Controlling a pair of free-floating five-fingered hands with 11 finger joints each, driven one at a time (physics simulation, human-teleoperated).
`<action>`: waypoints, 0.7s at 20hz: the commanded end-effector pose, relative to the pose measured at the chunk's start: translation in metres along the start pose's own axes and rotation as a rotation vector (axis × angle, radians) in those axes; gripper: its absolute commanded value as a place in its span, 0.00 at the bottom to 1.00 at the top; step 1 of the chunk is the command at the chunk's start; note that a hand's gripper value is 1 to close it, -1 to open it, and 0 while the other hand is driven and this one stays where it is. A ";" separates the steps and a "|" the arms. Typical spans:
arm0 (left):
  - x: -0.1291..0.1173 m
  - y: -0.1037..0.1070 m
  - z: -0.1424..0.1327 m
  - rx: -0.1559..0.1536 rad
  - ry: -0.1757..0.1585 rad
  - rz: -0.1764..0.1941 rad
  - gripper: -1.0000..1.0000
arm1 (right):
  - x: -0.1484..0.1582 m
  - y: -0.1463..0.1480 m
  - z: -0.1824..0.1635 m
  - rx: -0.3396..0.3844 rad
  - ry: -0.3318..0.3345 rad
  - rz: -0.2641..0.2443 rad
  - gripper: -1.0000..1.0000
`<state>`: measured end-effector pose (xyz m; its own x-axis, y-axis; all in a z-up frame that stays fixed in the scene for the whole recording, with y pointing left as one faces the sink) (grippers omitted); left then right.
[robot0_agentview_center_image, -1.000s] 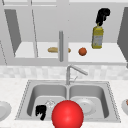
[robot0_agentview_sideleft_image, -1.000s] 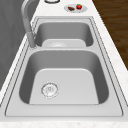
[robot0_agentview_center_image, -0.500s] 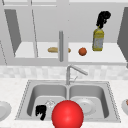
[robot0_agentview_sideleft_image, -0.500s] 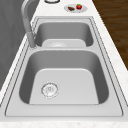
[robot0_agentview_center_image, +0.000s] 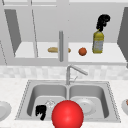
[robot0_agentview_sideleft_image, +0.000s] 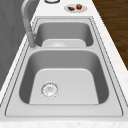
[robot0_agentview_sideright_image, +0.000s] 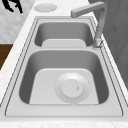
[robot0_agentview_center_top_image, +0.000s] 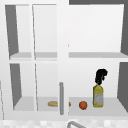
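Front view: right hand (robot0_agentview_center_image: 102, 22) sits on top of the yellow bottle (robot0_agentview_center_image: 98, 42), fingers curled round its neck/cap, so it's gripping the bottle from above. Bottle stands upright on the lower cabinet shelf (robot0_agentview_center_image: 110, 56), right part, just right of a small orange fruit (robot0_agentview_center_image: 82, 51); a bread roll (robot0_agentview_center_image: 53, 49) lies further left, partly behind the cabinet door's handle (robot0_agentview_center_image: 60, 46). Upper view gives the same: hand (robot0_agentview_center_top_image: 100, 76) over bottle (robot0_agentview_center_top_image: 98, 96), wrist end up, fingers pointing down, fruit (robot0_agentview_center_top_image: 83, 105) close by but not touching.

Handling, as a judgement: bottle looks like rigid plastic w/ a label, prob. light to medium weight depending on fill, smooth sides so a bit slippery. Narrow neck is the natural hold, and the hand has it there; a top grip lets the body swing, so keep it vertical. Tall + narrow base means it tips easily if nudged sideways, and the fruit next to it would roll.

Left hand (robot0_agentview_center_image: 41, 111) hangs low at the front of the sink's left basin (robot0_agentview_center_image: 33, 98), fingers curled downward, holding nothing that can be made out. A red ball (robot0_agentview_center_image: 67, 115) sits very near the camera, over the sink's front rim. Right basin holds a plate (robot0_agentview_sideright_image: 72, 88); faucet (robot0_agentview_center_image: 73, 72) swings toward the right basin.
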<state>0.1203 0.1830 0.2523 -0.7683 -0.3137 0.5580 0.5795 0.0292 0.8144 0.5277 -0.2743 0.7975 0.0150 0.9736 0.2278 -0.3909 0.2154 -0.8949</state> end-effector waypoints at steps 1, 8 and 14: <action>0.000 0.000 0.000 0.000 0.000 0.000 0.50 | -0.002 0.009 -0.004 0.006 0.018 -0.013 1.00; 0.000 0.000 0.000 0.000 0.000 0.000 0.50 | -0.005 0.014 -0.017 -0.037 0.007 -0.005 1.00; 0.000 0.000 0.000 0.000 0.000 0.000 0.50 | -0.004 0.014 -0.016 -0.092 -0.001 0.007 1.00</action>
<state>0.1203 0.1830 0.2523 -0.7683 -0.3137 0.5580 0.5795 0.0292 0.8144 0.5465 -0.2765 0.7904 0.0156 0.9734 0.2287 -0.3179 0.2217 -0.9218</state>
